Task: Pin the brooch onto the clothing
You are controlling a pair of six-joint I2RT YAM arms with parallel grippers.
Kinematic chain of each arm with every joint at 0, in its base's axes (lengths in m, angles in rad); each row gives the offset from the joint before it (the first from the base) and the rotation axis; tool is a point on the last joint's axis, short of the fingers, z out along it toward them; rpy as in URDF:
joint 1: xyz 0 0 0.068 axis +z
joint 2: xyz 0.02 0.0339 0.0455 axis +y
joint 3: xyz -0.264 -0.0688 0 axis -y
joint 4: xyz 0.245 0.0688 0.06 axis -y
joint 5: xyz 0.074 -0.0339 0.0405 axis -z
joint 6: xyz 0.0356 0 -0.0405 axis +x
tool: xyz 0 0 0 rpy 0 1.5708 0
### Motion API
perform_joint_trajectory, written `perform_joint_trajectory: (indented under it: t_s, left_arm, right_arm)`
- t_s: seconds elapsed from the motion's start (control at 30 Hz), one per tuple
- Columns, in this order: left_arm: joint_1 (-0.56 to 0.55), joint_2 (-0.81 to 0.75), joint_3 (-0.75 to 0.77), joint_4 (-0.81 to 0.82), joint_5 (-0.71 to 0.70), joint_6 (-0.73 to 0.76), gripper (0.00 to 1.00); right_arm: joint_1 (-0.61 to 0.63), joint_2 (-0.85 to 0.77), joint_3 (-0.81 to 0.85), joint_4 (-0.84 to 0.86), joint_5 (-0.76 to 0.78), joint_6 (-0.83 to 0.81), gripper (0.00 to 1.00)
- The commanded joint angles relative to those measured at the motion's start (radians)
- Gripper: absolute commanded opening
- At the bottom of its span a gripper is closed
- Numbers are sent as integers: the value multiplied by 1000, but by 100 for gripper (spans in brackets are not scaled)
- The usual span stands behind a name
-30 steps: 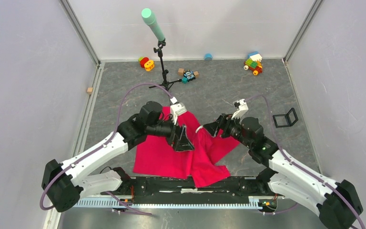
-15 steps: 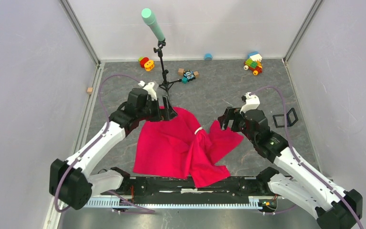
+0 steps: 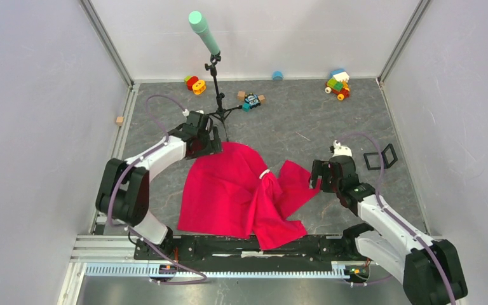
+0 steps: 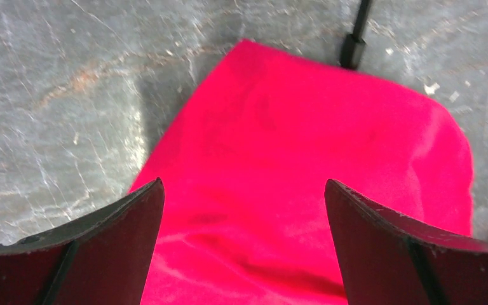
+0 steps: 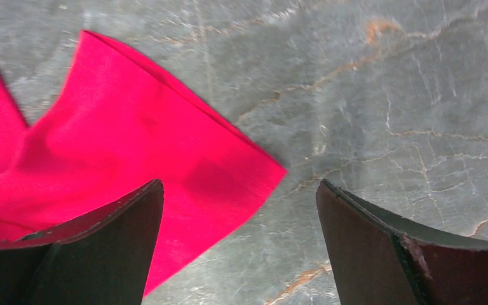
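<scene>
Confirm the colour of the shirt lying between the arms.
The shirt is plain bright red-pink, clearest in the left wrist view.

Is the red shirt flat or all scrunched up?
Scrunched up. The red shirt is gathered at its middle, with folds fanning out toward the near edge.

We find no text, number, brand or sign that can be read in any view. The small white patch (image 3: 265,173) on the bright red-pink fabric T-shirt (image 3: 222,197), near the middle of the overhead frame, is too small to read.
</scene>
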Motion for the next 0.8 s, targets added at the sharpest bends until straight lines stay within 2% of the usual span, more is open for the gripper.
perform_joint_trajectory:
  t_s: [0.0,0.27,0.53,0.67,0.77]
  left_arm:
    - [3,89,102,1,-122,50,100]
    - [2,200,177,-13,-182,77,100]
    - [2,261,185,37,-109,74,100]
    - [3,294,201,59,-76,96,99]
    - [3,318,212,76,-60,113,91]
  right_arm:
    - [-61,52,-26,118,-86,-29,92]
    - [-96,116,-34,154,-160,-14,84]
    - [-97,121,-66,191,-253,27,78]
    - [-97,157,-79,215,-260,31,70]
    - [-97,165,-86,238,-267,37,55]
